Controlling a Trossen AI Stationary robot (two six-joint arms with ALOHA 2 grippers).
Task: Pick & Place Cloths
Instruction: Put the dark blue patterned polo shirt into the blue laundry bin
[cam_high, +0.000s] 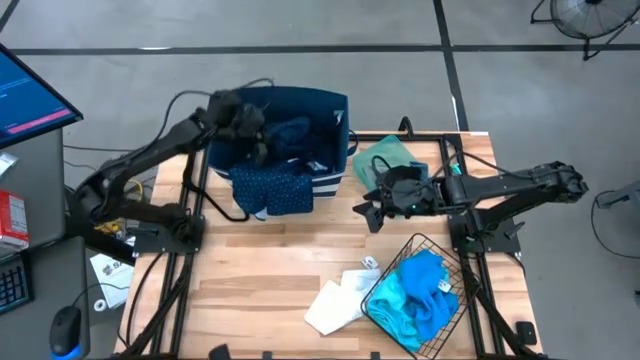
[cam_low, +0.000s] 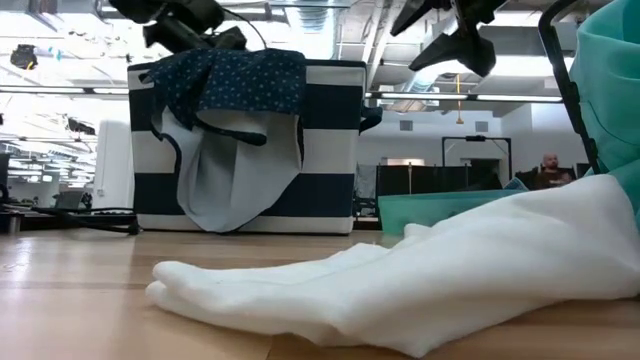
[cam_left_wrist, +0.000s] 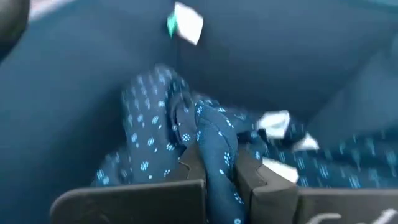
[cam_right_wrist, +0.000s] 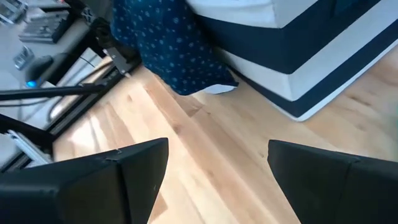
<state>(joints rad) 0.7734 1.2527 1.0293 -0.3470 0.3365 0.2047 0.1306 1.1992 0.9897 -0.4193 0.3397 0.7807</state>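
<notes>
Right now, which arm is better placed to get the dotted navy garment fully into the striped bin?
Left. The left gripper is shut on the navy dotted garment inside the striped bin. The right gripper hangs open, empty, above the table.

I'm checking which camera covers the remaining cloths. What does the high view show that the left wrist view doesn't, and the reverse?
Only the high view shows the wire mesh basket holding the turquoise cloth, the white cloth on the table, and the right gripper open above bare wood. Only the left wrist view shows the left gripper shut on a fold of the navy dotted cloth. Both show that cloth and the navy striped bin.
</notes>
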